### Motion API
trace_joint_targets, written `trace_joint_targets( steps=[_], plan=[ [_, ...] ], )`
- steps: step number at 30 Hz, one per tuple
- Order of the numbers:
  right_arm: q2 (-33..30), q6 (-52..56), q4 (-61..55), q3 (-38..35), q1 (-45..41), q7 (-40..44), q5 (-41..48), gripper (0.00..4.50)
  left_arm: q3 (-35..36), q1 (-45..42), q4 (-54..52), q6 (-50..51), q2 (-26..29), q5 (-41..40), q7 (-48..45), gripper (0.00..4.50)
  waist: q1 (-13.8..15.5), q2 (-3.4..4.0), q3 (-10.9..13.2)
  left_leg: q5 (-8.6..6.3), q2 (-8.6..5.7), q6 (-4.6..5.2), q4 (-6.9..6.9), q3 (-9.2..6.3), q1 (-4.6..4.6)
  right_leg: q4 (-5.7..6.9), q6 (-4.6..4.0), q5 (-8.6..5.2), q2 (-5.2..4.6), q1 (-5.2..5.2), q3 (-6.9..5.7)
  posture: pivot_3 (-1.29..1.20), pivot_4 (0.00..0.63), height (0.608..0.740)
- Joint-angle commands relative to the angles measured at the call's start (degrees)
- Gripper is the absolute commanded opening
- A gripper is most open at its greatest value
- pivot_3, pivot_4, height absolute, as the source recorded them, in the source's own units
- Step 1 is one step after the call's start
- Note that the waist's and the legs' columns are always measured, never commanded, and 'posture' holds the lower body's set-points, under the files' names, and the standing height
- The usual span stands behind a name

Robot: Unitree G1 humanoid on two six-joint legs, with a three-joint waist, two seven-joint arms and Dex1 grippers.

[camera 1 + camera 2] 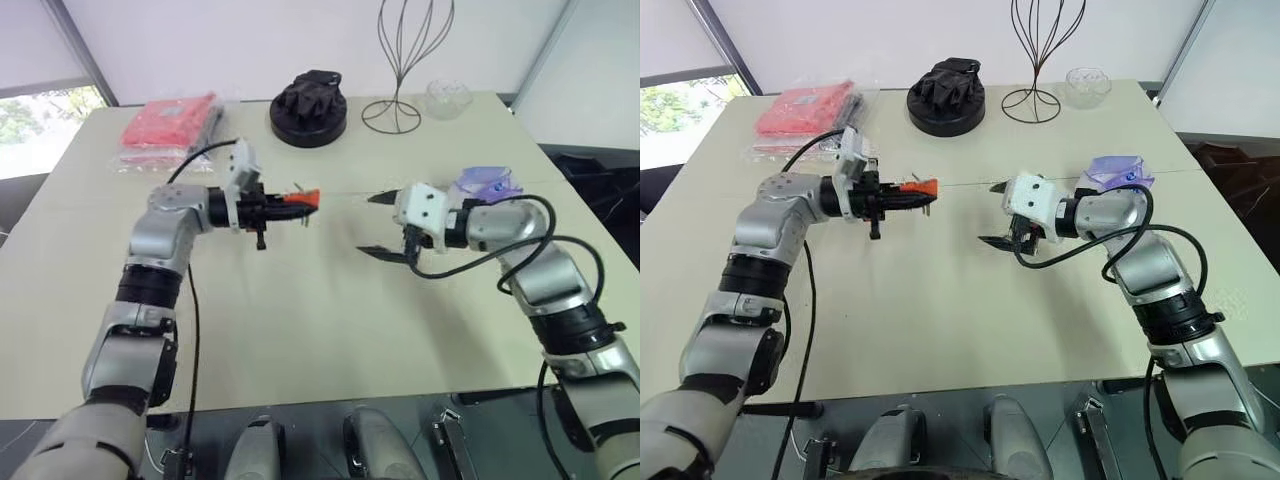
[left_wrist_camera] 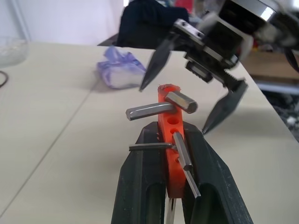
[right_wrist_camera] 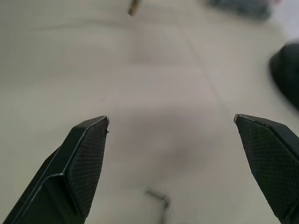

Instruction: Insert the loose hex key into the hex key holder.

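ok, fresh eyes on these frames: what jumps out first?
The orange-red hex key holder, with grey keys sticking out, is clamped in the left gripper above the middle of the table. Facing it, the right gripper is wide open and empty. In the right wrist view, a small L-shaped hex key lies loose on the tabletop.

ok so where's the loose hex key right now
In the right wrist view the loose hex key lies flat on the table, just beneath the open right tool, not gripped.
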Motion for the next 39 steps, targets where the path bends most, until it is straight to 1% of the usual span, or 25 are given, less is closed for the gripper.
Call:
trace_joint_targets(
  steps=[1,3,6,10,16,18,19,20,21,26,27,31,35,37,39],
  plan=[
    [-0.4,7.2,0.1,0.5,-0.9,0.7,0.4,4.47,0.9,1.9,-5.5,1.9,0.3,-1.5,2.4,0.00,0.1,-0.01,0.0,0.00,-0.01,0.01,0.01,0.01,-0.01,-0.01,0.00,0.00,-0.02,0.00,0.00,0.00,0.150,0.740],
    [-0.8,8.6,2.1,2.7,-1.0,1.2,-1.5,4.47,1.1,3.4,-7.2,2.7,-0.1,-2.0,3.8,0.00,0.2,-0.01,0.0,-0.01,-0.03,0.02,0.04,0.05,-0.06,-0.03,0.00,0.00,-0.02,0.00,-0.02,0.00,0.150,0.740],
    [1.1,8.8,7.1,4.0,-2.6,-0.9,-3.8,4.47,1.1,5.7,-11.0,4.8,-0.4,-3.3,5.7,0.00,0.3,-0.01,0.0,-0.01,-0.04,0.02,0.04,0.07,-0.08,-0.04,0.00,0.00,-0.04,0.00,-0.03,0.00,0.150,0.740],
    [2.5,6.6,14.0,5.8,-4.7,-2.1,-7.3,4.47,0.9,8.2,-15.2,7.0,0.1,-4.6,7.1,0.00,0.1,-0.01,0.0,-0.01,-0.03,0.02,0.04,0.08,-0.07,-0.03,0.00,0.00,-0.03,0.00,-0.02,0.00,0.150,0.740],
    [5.9,2.9,29.6,8.0,-8.7,-2.9,-11.5,4.47,1.0,11.8,-19.2,9.5,0.7,-6.1,9.0,0.00,-0.1,-0.02,0.0,-0.01,-0.02,0.02,0.02,0.11,0.00,-0.03,0.00,0.00,0.00,0.01,-0.01,0.00,0.150,0.740],
    [6.6,1.5,32.4,8.7,-9.3,-2.2,-12.4,3.95,1.2,12.4,-19.5,9.8,0.9,-6.2,9.4,0.00,-0.1,-0.03,0.0,-0.01,-0.01,0.02,0.03,0.09,0.00,-0.01,0.00,0.00,0.01,0.02,-0.02,0.00,0.150,0.740],
    [6.8,0.9,33.3,8.9,-9.5,-1.9,-12.7,3.62,1.2,12.6,-19.7,9.9,1.0,-6.3,9.6,0.00,-0.1,-0.05,0.0,-0.01,-0.01,0.02,0.03,0.09,0.00,-0.02,0.00,0.00,0.00,0.03,-0.02,0.00,0.150,0.740],
    [7.3,0.8,34.3,9.2,-9.5,-1.3,-13.0,3.07,1.2,12.9,-19.8,9.9,1.2,-6.3,9.8,0.00,-0.1,-0.06,0.0,-0.01,-0.01,0.02,0.04,0.08,0.00,-0.02,0.00,0.00,0.00,0.05,-0.02,0.00,0.150,0.740],
    [7.8,0.7,35.1,9.6,-9.4,-0.8,-13.2,2.68,1.1,13.3,-20.0,9.8,1.5,-6.2,9.9,0.00,-0.1,-0.08,-0.1,-0.01,-0.02,0.02,0.05,0.09,0.02,-0.02,0.00,0.00,0.00,0.06,-0.02,0.00,0.150,0.740],
    [7.9,-0.4,35.5,11.1,-7.7,2.0,-14.5,0.16,0.8,14.0,-19.7,8.8,2.8,-5.5,10.2,0.00,-0.1,-0.14,-0.1,-0.01,-0.01,0.02,0.05,0.06,0.11,-0.02,0.00,0.00,0.00,0.18,-0.03,0.00,0.150,0.740],
    [7.8,-0.5,35.3,11.2,-7.3,2.3,-14.7,0.07,0.8,14.0,-19.5,8.6,3.0,-5.4,10.2,0.00,0.0,-0.16,-0.1,-0.01,-0.01,0.02,0.06,0.06,0.12,-0.02,0.00,0.00,0.00,0.22,-0.03,0.00,0.150,0.740],
    [7.8,-0.9,34.7,10.6,-6.6,1.8,-15.3,0.07,0.8,13.8,-18.7,8.1,3.4,-5.3,10.3,0.00,0.0,-0.22,-0.2,-0.01,-0.02,0.02,0.06,0.03,0.20,-0.03,0.00,0.00,-0.01,0.33,-0.06,0.00,0.150,0.740],
    [7.8,-3.6,35.5,6.6,-9.6,-3.7,-15.5,0.07,0.6,13.3,-17.9,7.7,4.1,-5.2,9.9,0.00,0.0,-0.22,-0.2,-0.01,-0.02,0.02,0.06,0.03,0.20,-0.03,0.00,0.00,-0.01,0.33,-0.06,0.00,0.150,0.740],
    [8.7,-3.2,35.5,1.5,-13.4,-7.7,-12.9,0.07,0.7,12.3,-17.0,7.6,4.5,-5.2,9.5,0.00,0.0,-0.21,-0.2,-0.01,-0.02,0.02,0.06,0.05,0.20,-0.03,0.00,0.00,-0.02,0.32,-0.05,0.00,0.150,0.740],
    [10.4,-1.7,34.5,-5.0,-17.0,-11.1,-8.0,0.07,0.9,10.8,-15.5,7.5,4.7,-5.3,9.1,0.00,0.0,-0.05,0.0,0.00,-0.03,0.00,0.06,0.06,0.06,-0.03,0.00,0.00,-0.03,0.16,-0.05,0.00,0.150,0.740]
  ],
)
